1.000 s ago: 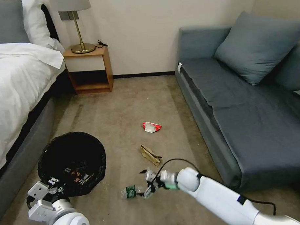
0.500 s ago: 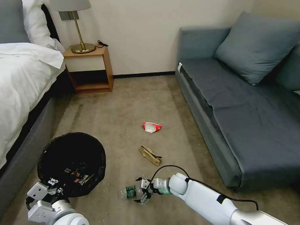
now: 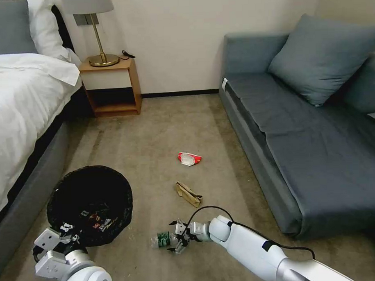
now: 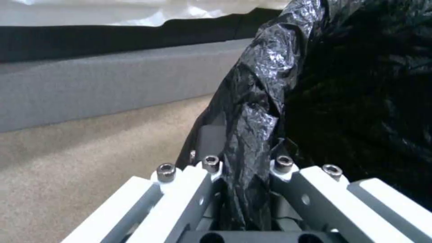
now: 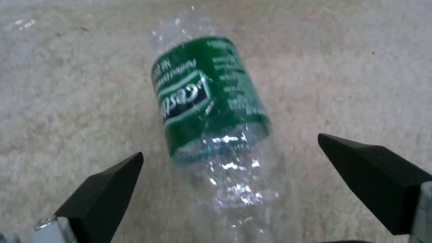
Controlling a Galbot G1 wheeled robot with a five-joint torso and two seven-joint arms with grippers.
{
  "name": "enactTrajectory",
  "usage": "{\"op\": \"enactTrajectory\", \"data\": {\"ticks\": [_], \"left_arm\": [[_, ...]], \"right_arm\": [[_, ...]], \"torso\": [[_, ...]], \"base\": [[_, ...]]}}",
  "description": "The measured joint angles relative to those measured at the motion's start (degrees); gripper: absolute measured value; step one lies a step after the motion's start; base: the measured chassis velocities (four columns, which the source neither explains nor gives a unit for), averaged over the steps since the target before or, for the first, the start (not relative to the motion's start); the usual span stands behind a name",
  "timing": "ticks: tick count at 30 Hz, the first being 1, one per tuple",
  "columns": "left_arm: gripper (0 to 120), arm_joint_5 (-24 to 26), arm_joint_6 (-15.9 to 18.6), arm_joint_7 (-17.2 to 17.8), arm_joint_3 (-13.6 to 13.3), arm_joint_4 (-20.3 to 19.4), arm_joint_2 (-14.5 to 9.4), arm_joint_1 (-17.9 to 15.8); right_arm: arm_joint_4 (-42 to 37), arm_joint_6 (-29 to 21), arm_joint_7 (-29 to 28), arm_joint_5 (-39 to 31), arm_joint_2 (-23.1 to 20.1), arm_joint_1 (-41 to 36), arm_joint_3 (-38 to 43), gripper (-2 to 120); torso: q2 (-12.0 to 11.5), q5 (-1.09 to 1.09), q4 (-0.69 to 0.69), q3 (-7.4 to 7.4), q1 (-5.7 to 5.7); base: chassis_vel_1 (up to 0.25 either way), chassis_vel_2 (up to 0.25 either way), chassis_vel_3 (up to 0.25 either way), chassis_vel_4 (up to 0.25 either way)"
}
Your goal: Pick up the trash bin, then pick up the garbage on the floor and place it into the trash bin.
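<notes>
Right gripper (image 3: 173,239): you have it low over the carpet, fingers spread wide. In the right wrist view the two black fingertips (image 5: 103,192) stand on either side of the bottle without touching it, so nothing is grasped.
Bottle (image 3: 163,239): the clear bottle with the green label lies on its side on the carpet (image 3: 154,137), one end sitting between your right gripper's fingers and its labelled part just beyond them. It rests near the bin, towards the sofa side.
Left gripper (image 4: 245,189): you have it clenched on the rim of the trash bin; the left wrist view shows the crinkled black bag pinched between the white fingers (image 4: 189,182).
Trash bin (image 3: 89,203): it stands upright beside the bed (image 3: 22,105), with its black liner folded over the rim. Some printed wrappers lie inside at the bottom.
Paper bag (image 3: 188,194): the crumpled brown bag lies on the carpet, beyond the bottle and apart from it.
Red-and-white packet (image 3: 189,158): it lies farther out on the carpet, between the bed and the sofa (image 3: 310,144).
Room: a nightstand (image 3: 111,83) with a lamp (image 3: 94,29) stands against the far wall.
</notes>
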State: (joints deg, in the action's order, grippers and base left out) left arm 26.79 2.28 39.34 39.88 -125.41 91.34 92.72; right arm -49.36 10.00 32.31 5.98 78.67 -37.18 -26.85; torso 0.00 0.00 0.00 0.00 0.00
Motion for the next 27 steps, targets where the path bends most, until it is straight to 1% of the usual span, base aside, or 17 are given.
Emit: {"op": "enactTrajectory", "data": {"ticks": [3,4,7,8,9,10,12,13,15,17,18,20,21,27], "left_arm": [[0,0.01,-0.01,0.02,0.08,-0.16,-0.09,0.09],[0,0.03,-0.01,0.03,0.11,-0.31,-0.12,0.11],[0,0.09,-0.01,0.04,0.11,-0.66,-0.13,0.12],[0,0.09,-0.01,0.04,0.11,-0.66,-0.13,0.12],[0,0.09,-0.01,0.05,0.10,-0.69,-0.13,0.13],[0,0.10,-0.01,0.05,0.09,-0.77,-0.12,0.17],[0,0.11,-0.01,0.07,0.09,-0.87,-0.09,0.25],[0,0.11,-0.01,0.07,0.09,-0.87,-0.09,0.25],[0,0.12,-0.01,0.11,0.10,-0.96,-0.06,0.35],[0,0.12,-0.01,0.14,0.13,-1.04,-0.06,0.41],[0,0.12,-0.01,0.14,0.13,-1.04,-0.06,0.41],[0,0.13,-0.01,0.18,0.17,-1.35,-0.02,0.57],[0,0.14,-0.01,0.19,0.17,-1.46,0.01,0.62],[0,0.17,-0.02,0.25,0.18,-1.66,0.07,0.71]], "right_arm": [[0.79,0.58,0.02,0.55,0.27,0.00,0.48,96],[1.26,0.75,-0.01,1.00,0.45,0.00,0.88,90],[2.15,1.06,-0.15,1.65,0.80,0.00,1.74,79],[2.15,1.06,-0.15,1.65,0.80,0.00,1.74,79],[2.22,1.10,-0.16,1.72,0.83,0.00,1.84,76],[2.30,1.22,-0.16,1.84,0.83,-0.01,2.04,68],[2.32,1.28,-0.16,1.92,0.80,-0.12,2.12,60],[2.32,1.28,-0.16,1.92,0.80,-0.12,2.12,60],[2.41,1.42,-0.21,2.11,0.81,-0.32,2.34,50],[2.41,1.45,-0.25,2.20,0.81,-0.52,2.37,44],[2.41,1.45,-0.25,2.20,0.81,-0.52,2.37,44],[2.06,1.55,-0.28,2.24,0.61,-0.80,2.47,37],[1.76,1.56,-0.28,2.25,0.43,-0.93,2.52,37],[0.01,1.55,-0.26,2.21,-0.69,-1.33,4.31,37]], "torso": [[0.00,0.00,0.00,0.00,0.00],[0.00,0.00,0.00,0.00,0.00],[0.00,0.01,0.00,0.00,0.00],[0.00,0.01,0.00,0.00,0.00],[0.00,0.00,0.00,0.00,0.00],[0.00,0.00,0.00,0.00,0.00],[0.00,0.01,0.00,0.00,0.00],[0.00,0.01,0.00,0.00,0.00],[0.00,0.01,0.00,0.00,0.00],[0.00,0.01,0.00,0.00,0.00],[0.00,0.01,0.00,0.00,0.00],[0.00,0.01,0.00,0.00,0.00],[0.00,0.01,0.00,0.00,0.00],[0.00,0.01,0.00,0.00,0.00]], "base": [[0.000,0.000,0.000,0.000],[0.000,0.000,0.000,0.000],[0.000,0.000,0.000,0.000],[0.000,0.000,0.000,0.000],[0.000,0.000,0.000,0.000],[0.000,0.000,0.000,0.000],[0.000,0.000,0.000,0.000],[0.000,0.000,0.000,0.000],[0.000,0.000,0.000,0.000],[0.000,0.000,0.000,0.000],[0.000,0.000,0.000,0.000],[0.000,0.000,0.000,0.000],[0.000,0.000,0.000,0.000],[0.000,0.000,0.000,0.000]]}}
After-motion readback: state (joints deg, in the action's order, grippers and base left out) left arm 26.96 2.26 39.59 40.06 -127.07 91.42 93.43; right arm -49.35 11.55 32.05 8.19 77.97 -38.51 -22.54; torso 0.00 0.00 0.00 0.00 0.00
